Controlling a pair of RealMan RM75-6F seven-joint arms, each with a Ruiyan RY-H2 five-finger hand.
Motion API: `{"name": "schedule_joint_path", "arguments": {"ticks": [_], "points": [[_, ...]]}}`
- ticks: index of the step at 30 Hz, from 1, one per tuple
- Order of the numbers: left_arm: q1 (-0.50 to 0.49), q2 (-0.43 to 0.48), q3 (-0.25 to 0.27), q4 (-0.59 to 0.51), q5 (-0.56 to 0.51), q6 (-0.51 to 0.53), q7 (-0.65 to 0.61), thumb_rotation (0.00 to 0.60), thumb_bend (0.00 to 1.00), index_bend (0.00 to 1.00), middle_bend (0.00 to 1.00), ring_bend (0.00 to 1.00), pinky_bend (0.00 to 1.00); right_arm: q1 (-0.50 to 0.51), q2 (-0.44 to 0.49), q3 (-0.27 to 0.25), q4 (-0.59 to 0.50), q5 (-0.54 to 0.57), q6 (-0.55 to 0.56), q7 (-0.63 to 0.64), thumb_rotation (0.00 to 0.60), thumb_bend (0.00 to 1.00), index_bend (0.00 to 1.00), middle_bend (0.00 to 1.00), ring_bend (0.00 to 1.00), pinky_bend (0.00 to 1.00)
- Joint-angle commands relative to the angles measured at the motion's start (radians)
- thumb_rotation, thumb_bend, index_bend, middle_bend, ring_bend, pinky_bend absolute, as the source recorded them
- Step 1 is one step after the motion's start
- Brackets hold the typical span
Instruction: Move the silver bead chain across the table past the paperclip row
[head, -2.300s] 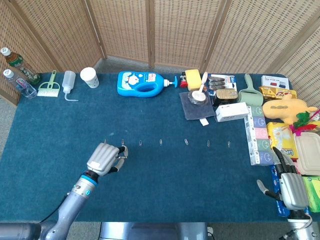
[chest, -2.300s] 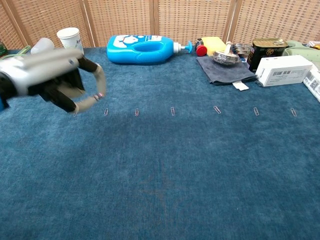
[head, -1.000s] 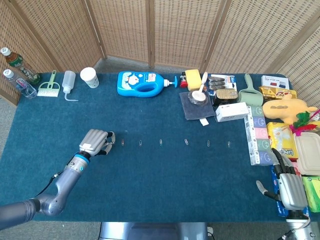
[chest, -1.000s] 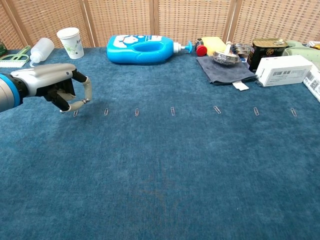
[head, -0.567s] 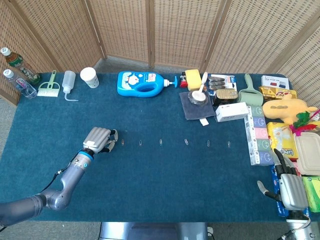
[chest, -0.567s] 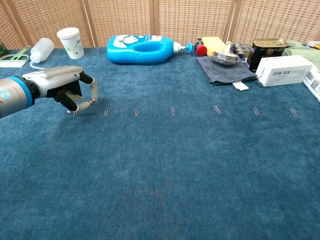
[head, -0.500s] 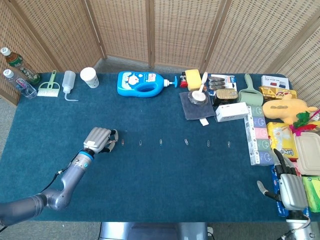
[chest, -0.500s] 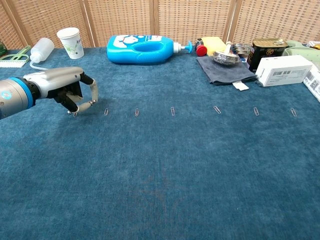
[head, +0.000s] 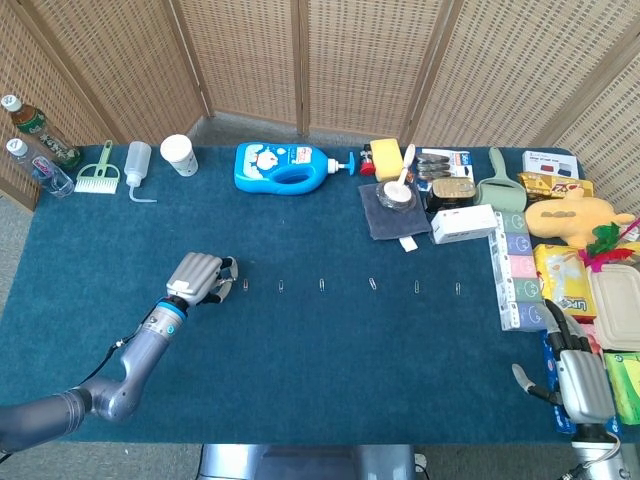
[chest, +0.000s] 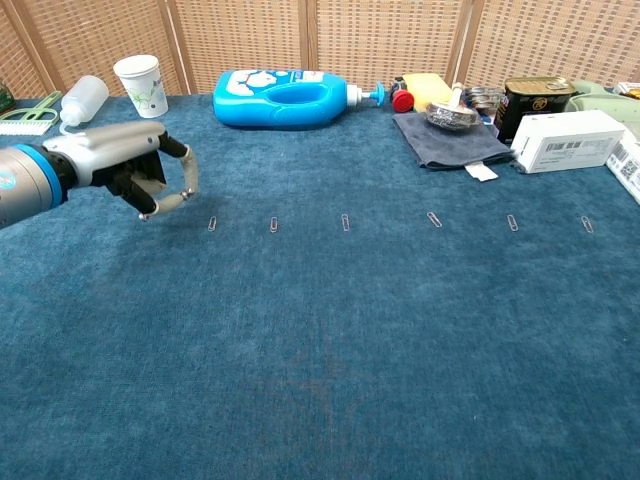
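The silver bead chain does not show plainly in either view. If it is anywhere in sight it is probably inside the left hand (chest: 135, 175), but it is too fine to make out there. That hand hangs just above the blue table (chest: 320, 350) at the left end of the paperclip row (chest: 345, 221). Its fingers (chest: 186, 168) are curled inward, with one arched round so that its tip nearly meets the thumb. I cannot tell whether anything is pinched in that loop.

Compared with 0.5 s ago, the hand has risen a little off the cloth and drifted toward the far side. The clip that lay right under its fingertips no longer shows in the chest view, where 6 clips remain in line to the hand's right. The head view agrees: the hand (head: 200, 278) sits on the row's line, covering its left end.

I take this as the start of the carry rather than its finish, since the hand is level with the row and not yet past it. The next move needs a steady travel away from the robot toward the blue detergent bottle (chest: 285, 97), kept high enough not to drag the clips.

The right hand (head: 583, 380) rests at the near right corner, well apart from the row, with its fingers straight, apart and empty.
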Motion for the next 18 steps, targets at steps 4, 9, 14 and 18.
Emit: {"name": "schedule_joint_path", "arguments": {"ticks": [4, 9, 14, 18], "points": [[-0.012, 0.058, -0.025, -0.101, 0.035, 0.028, 0.009, 0.6, 0.44, 0.64, 1.0, 1.0, 1.0, -0.001, 0.0, -0.001, 0.004, -0.007, 0.005, 0.008, 0.6, 0.3, 0.0, 0.05, 0.13, 0.1], [-0.035, 0.066, -0.042, -0.146, 0.037, 0.021, 0.024, 0.6, 0.44, 0.64, 1.0, 1.0, 1.0, -0.004, -0.001, -0.005, 0.01, -0.014, 0.009, 0.016, 0.6, 0.3, 0.0, 0.05, 0.13, 0.1], [-0.061, 0.041, -0.047, -0.148, 0.028, 0.006, 0.041, 0.6, 0.44, 0.64, 1.0, 1.0, 1.0, -0.007, -0.005, -0.009, 0.015, -0.023, 0.013, 0.022, 0.6, 0.3, 0.0, 0.05, 0.13, 0.12], [-0.085, 0.001, -0.054, -0.126, 0.011, -0.013, 0.041, 0.6, 0.44, 0.64, 1.0, 1.0, 1.0, -0.008, -0.006, -0.011, 0.017, -0.023, 0.013, 0.024, 0.6, 0.3, 0.0, 0.05, 0.13, 0.12]]}}
